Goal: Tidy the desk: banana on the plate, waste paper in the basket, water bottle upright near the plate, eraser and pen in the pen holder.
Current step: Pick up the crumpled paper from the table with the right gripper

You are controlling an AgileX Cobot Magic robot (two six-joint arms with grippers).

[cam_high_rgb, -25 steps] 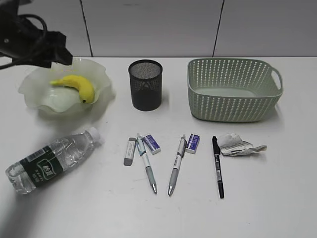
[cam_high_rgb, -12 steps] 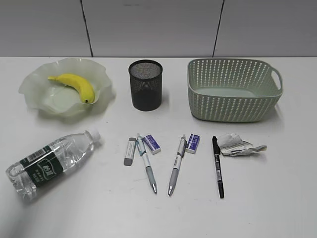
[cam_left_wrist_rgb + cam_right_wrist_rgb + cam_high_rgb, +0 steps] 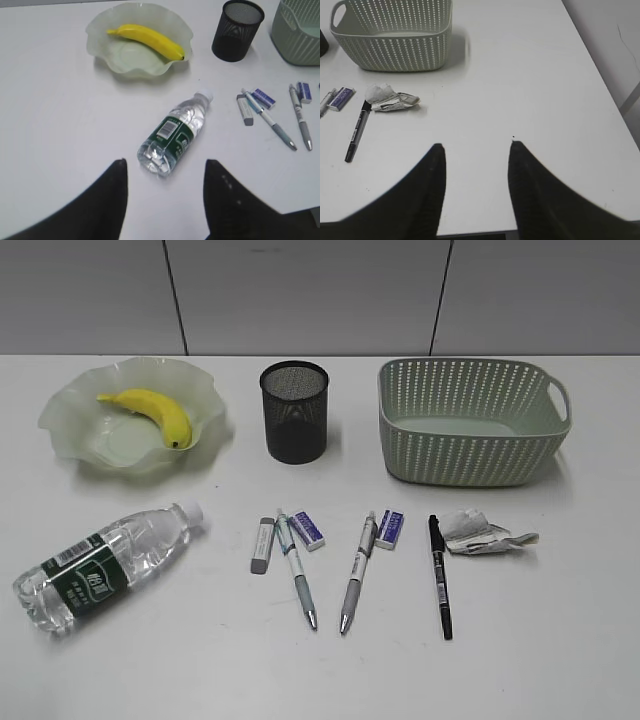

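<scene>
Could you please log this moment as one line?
banana: on plate | bottle: lying | paper: on desk | left gripper: open, empty

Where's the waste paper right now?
In the exterior view the waste paper lies on the desk at right, just in front of the basket, beside the black pen's cap end.

Two matte black claws: left claw [image 3: 165, 172], right claw [image 3: 476, 155], each with broad tapering curved fingers.

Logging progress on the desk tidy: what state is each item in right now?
Yellow banana: lying in the ruffled green glass plate.
Clear water bottle: on its side, capped.
Black mesh pen holder: upright, looks empty.
Sage slotted basket: upright, empty.
Crumpled waste paper: on the desk.
</scene>
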